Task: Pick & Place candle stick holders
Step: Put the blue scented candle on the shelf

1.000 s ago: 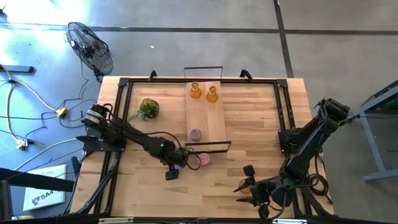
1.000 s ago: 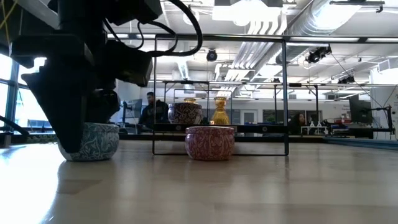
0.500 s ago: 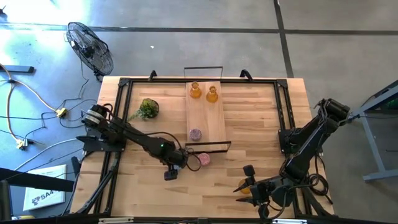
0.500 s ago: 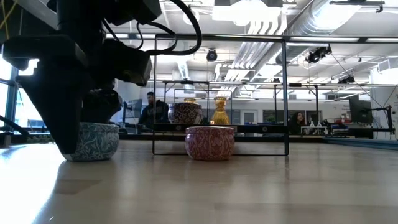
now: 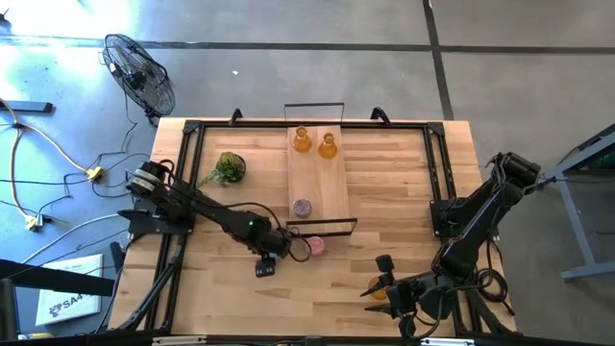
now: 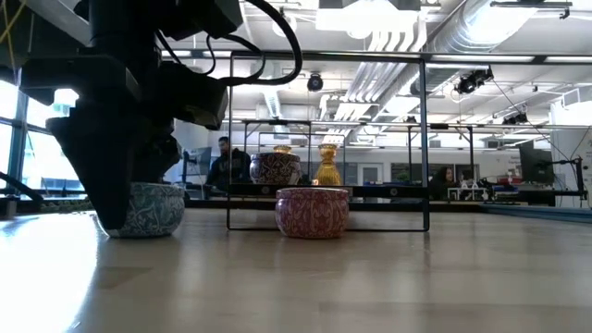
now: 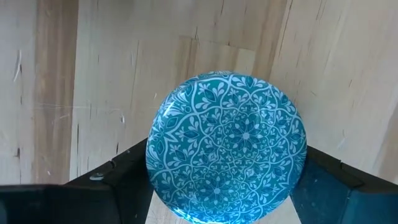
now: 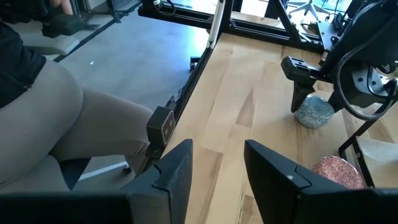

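Wood table [image 5: 384, 183]: blue holder [image 7: 226, 147] sits directly between left gripper [image 7: 214, 186] fingers, beside pink holder [image 5: 314, 246]; jaws closing, grip unconfirmed.

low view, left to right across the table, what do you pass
left gripper over the light-blue holder → dark patterned holder on the far tray → pink holder in front → amber holder behind it
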### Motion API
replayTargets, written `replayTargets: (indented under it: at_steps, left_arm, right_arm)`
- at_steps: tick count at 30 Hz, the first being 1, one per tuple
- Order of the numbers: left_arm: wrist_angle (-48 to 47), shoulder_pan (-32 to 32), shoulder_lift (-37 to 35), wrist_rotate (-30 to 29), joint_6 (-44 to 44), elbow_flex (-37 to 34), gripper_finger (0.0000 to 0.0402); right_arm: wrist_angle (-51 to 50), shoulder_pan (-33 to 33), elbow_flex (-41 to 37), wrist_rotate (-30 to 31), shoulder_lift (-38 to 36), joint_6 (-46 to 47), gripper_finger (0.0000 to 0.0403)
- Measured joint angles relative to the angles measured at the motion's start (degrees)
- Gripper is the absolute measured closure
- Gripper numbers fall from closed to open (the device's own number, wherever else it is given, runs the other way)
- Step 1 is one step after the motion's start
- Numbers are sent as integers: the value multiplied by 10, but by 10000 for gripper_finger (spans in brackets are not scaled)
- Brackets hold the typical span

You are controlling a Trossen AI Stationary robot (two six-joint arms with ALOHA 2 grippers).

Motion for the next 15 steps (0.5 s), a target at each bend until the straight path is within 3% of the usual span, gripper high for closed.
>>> replayTargets:
  at_steps: [5, 11, 15]
  left_arm:
    - [1, -8, -3, 21, -10, 2, 117]
    - [-26, -31, -3, 113, -20, 27, 117]
    - [-26, -44, -3, 122, -39, 31, 117]
  right_arm:
    - [0, 0, 0, 0, 0, 0, 263]
    - [0, 0, 0, 0, 0, 0, 263]
    - [0, 0, 0, 0, 0, 0, 263]
